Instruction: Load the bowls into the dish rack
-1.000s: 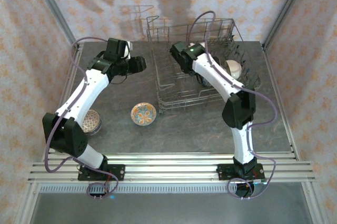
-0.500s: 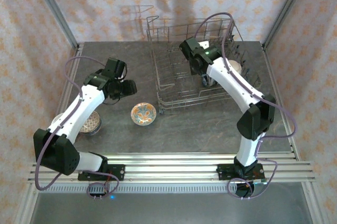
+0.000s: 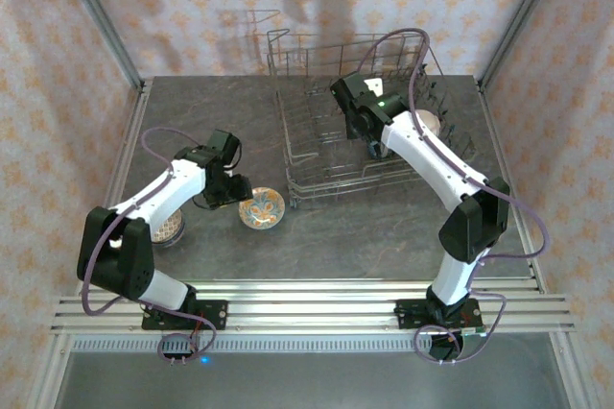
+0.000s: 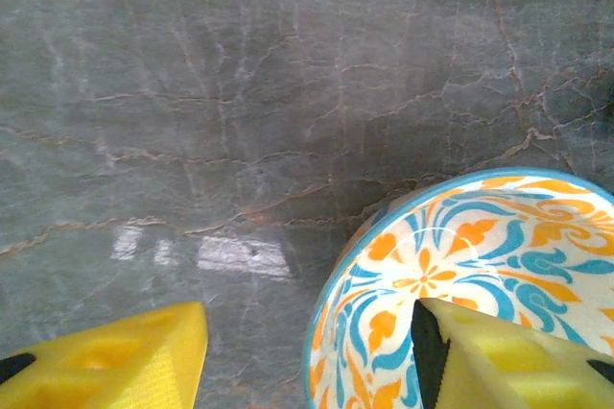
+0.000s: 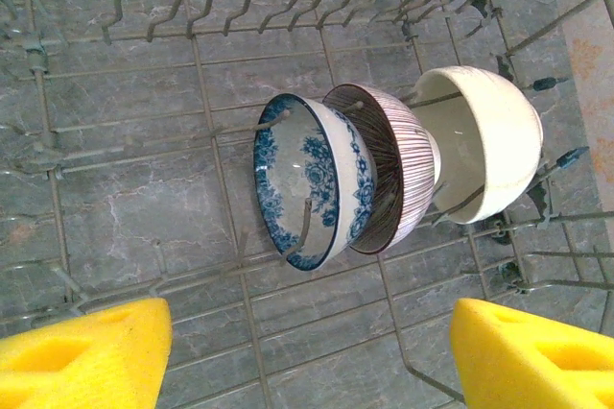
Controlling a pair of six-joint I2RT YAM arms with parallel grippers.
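Three bowls stand on edge between the tines of the dish rack (image 3: 312, 140): a blue-flowered bowl (image 5: 307, 183), a brown-striped bowl (image 5: 389, 174) and a cream bowl (image 5: 484, 135), nested side by side. Above them hangs the right gripper (image 5: 307, 356), spread, with nothing between its jaws; it has barely shifted in the last second. At least three bowls are left on the table (image 3: 192, 121): an orange-and-blue bowl (image 4: 480, 265) near the rack's front left corner, and pale bowls (image 3: 169, 223) partly under the left arm. Meanwhile the left gripper (image 4: 307, 361) has swung from the far side of the table down to the orange-and-blue bowl. Its jaws stand parted above the near rim, not yet pinching. Judged next step: lower, close on the rim and lift.
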